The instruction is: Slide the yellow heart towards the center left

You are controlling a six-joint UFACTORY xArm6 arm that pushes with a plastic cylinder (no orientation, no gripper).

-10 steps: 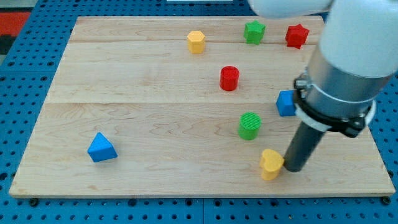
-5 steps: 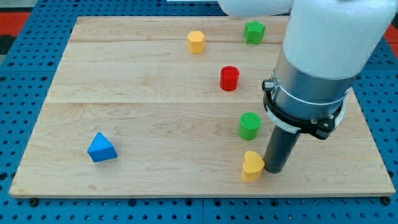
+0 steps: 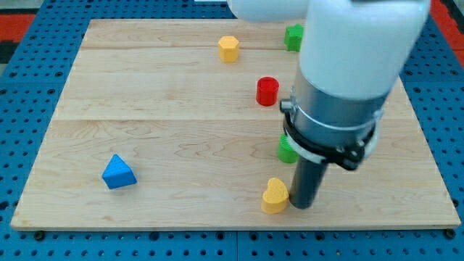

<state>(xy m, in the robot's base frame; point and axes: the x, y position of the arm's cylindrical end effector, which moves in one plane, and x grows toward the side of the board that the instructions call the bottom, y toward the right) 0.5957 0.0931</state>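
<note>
The yellow heart [image 3: 275, 196] lies near the board's bottom edge, a little right of the middle. My tip [image 3: 302, 204] stands right against the heart's right side, touching it. The arm's grey and white body rises above the rod and covers much of the board's right part.
A blue triangular block [image 3: 118, 172] sits at the lower left. A yellow hexagon [image 3: 229, 48] is at the top middle. A red cylinder [image 3: 267, 90] is near the centre right. A green cylinder [image 3: 287, 149] and a green star [image 3: 293, 36] are partly hidden behind the arm. The wooden board [image 3: 174, 145] rests on a blue pegboard.
My tip has moved to the view's left along the bottom edge, pushing the yellow heart leftward with it. The arm now hides the red star, the blue block and part of the green cylinder.
</note>
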